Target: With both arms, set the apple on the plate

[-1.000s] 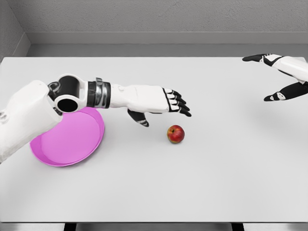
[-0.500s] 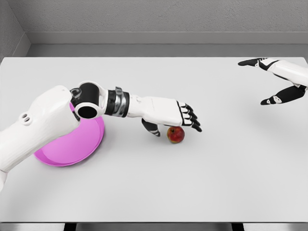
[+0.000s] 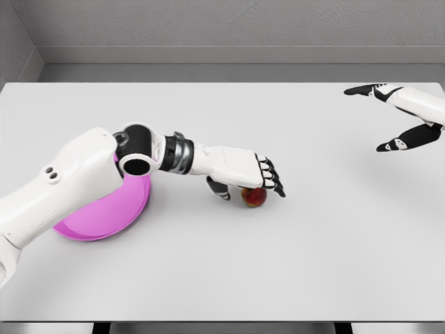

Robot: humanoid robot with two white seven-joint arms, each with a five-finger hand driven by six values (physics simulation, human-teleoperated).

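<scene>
The red apple sits on the white table, just right of the middle. My left hand lies right over it, palm down. The fingers drape over the apple's top and far side, the thumb hangs at its left, and most of the fruit is visible. The fingers are only slightly bent, and the apple rests on the table. The pink plate lies at the left, half covered by my left upper arm. My right hand hovers open at the far right, well away from the apple.
The table's back edge meets a grey wall. Its front edge runs along the bottom of the view. Bare tabletop stretches between the apple and my right hand.
My left arm has reached right and down, bringing the hand from behind the apple to directly on top of it. The right hand shifted slightly left early on, then held still.
</scene>
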